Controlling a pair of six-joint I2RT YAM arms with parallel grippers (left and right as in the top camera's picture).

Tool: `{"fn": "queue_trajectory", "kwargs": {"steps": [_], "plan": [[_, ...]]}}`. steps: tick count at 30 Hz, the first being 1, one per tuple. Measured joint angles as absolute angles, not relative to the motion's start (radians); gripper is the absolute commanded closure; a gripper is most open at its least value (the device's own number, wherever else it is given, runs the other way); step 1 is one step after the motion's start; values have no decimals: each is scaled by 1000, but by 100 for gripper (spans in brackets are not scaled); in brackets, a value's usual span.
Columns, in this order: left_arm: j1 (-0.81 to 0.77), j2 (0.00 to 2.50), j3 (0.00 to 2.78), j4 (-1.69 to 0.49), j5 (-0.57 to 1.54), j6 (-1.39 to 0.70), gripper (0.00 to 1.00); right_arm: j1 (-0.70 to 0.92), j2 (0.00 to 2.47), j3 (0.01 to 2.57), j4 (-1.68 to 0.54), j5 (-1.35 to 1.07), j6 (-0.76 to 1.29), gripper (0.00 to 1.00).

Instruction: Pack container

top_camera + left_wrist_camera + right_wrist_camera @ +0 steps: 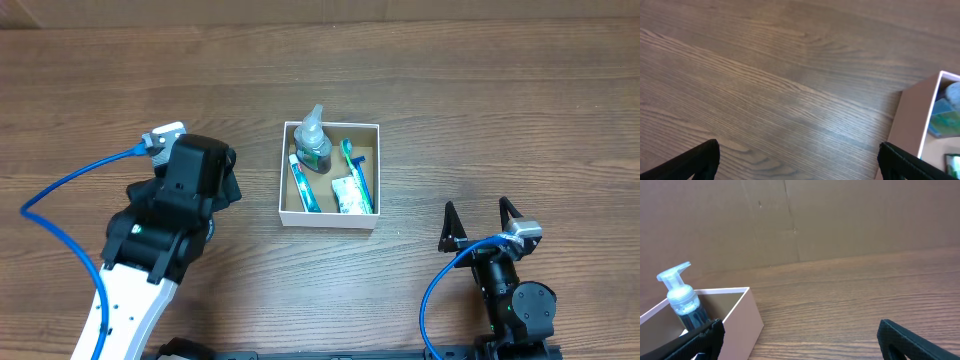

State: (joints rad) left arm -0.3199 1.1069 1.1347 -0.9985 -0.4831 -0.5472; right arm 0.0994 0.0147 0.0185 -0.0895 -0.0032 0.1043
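The container [328, 220] is found on the table [450, 100] between the two arms. It sits just beside one finger of the left gripper [799, 146], and ahead of the right gripper [479, 216], apart from its fingers and off to one side. A pump bottle [313, 142], a toothbrush [357, 172], another long blue item [303, 186] and a small packet [349, 196] are already lodged inside it. Both pairs of fingers are spread wide, and nothing is gripped by either. No loose item is seen near the fingers, so the packing is judged largely or wholly done. No lid is seen, so whether any closing is left cannot be told.
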Motion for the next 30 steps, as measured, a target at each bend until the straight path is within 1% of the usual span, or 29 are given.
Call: {"fn": "queue_trajectory", "kwargs": {"steps": [3, 7, 12, 14, 15, 19, 25, 30], "plan": [[-320, 997, 1134, -998, -483, -547, 0, 99, 15, 19, -89, -4, 105, 0], [-320, 726, 1135, -996, -484, -548, 0, 99, 15, 19, -90, -3, 105, 0], [-320, 462, 1140, -996, -484, -548, 0, 99, 15, 19, -90, -4, 105, 0], [-319, 398, 1141, -997, -484, -547, 0, 99, 15, 19, -90, -3, 104, 0], [-313, 320, 1142, -998, -484, -548, 0, 99, 15, 19, -90, -4, 105, 0], [-260, 202, 1142, -1010, -493, -546, 0, 99, 15, 19, -90, -4, 104, 0], [-149, 110, 1145, -1185, -517, -543, 0, 99, 15, 19, -90, -3, 104, 0], [-77, 84, 1144, -1409, -519, -543, 0, 99, 15, 19, -90, -4, 104, 0]]}}
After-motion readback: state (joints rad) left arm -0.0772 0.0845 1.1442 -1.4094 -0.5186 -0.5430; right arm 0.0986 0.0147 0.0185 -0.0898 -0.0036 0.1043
